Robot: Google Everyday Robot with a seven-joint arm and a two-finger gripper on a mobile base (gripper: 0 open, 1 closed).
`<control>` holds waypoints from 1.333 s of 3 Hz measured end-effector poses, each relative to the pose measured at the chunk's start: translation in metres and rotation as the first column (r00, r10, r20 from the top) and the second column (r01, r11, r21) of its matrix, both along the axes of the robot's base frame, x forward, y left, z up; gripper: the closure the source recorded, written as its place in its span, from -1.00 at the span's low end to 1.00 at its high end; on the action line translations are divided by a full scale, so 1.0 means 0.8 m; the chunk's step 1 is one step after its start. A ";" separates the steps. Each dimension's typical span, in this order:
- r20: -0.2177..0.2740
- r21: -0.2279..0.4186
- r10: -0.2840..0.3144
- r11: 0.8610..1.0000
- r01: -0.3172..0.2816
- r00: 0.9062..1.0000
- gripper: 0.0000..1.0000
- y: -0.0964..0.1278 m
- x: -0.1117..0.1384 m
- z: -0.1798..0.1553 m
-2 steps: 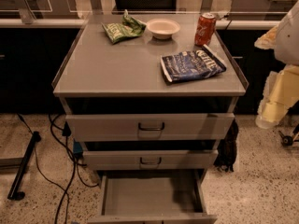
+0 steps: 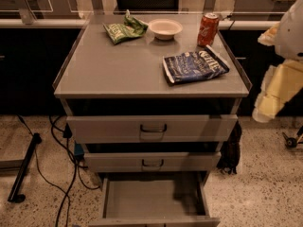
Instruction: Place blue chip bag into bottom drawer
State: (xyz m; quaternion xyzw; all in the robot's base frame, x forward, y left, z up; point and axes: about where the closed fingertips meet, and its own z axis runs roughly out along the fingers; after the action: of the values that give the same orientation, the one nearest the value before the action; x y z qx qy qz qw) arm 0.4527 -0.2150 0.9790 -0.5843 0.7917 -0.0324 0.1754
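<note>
The blue chip bag [image 2: 195, 66] lies flat on the right side of the grey cabinet top [image 2: 128, 65], just in front of a red soda can [image 2: 208, 29]. The bottom drawer [image 2: 154, 200] is pulled out and open, and its plain grey inside holds nothing. The two upper drawers [image 2: 152, 127] with dark bar handles are closed. My gripper [image 2: 277, 93] hangs at the right edge of the view, beside the cabinet's right side and above the level of the top. It is to the right of the bag and apart from it.
A green chip bag [image 2: 124, 30] and a white bowl [image 2: 164, 28] sit at the back of the top. Black cables [image 2: 57, 174] trail on the speckled floor at the left. A dark object [image 2: 231, 150] hangs at the cabinet's right side.
</note>
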 end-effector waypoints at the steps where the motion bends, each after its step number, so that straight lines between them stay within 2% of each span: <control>1: 0.030 0.036 -0.057 0.998 0.055 0.998 -1.00 0.002 0.026 0.003; 3: 0.066 0.126 -0.168 0.979 0.159 0.983 -1.00 0.012 0.095 0.005; 4: 0.079 0.172 -0.228 0.962 0.212 0.970 -1.00 0.016 0.137 0.001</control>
State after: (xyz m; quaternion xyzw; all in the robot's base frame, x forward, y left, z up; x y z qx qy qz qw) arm 0.5623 -0.2021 0.9801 -0.4741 0.8423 -0.0157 0.2560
